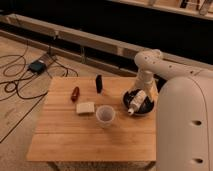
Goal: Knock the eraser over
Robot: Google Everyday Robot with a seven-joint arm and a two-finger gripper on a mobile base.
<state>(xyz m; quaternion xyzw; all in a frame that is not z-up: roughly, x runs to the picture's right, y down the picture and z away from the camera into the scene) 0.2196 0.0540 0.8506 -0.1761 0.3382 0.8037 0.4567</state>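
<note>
1. The eraser [99,83] is seen standing upright on a narrow end, close to the far edge of the wooden table [65,135] and roughly midway along it. Only a thin strip of wood is left between it and that edge.
2. An open stretch of tabletop is left on the eraser's right, between it and the dark gripper near the right edge.
3. The gripper [141,96] is held over the table, at the end of the white arm [148,64] that bends down from the right. It is well apart from the eraser. Whether it is open or closed cannot be told, nor whether anything is held.
4. A small dark red object [75,93] is laid to the left of the eraser, near it but apart.
5. A pale beige block [85,108] is placed nearer the camera than the red object. A translucent cup [105,115] stands just beside the block, on the camera side of the eraser and apart from it.
6. The near part of the table is made up of bare light planks running to the front edge.
7. The table's near right corner is covered by the robot's large white body [185,125].
8. Dark cables [15,82] are looped over the pale floor left of the table, and a small dark box [36,66] is set beyond them.
9. A long pale ledge [75,39] is seen behind the table, against a dark wall.
</note>
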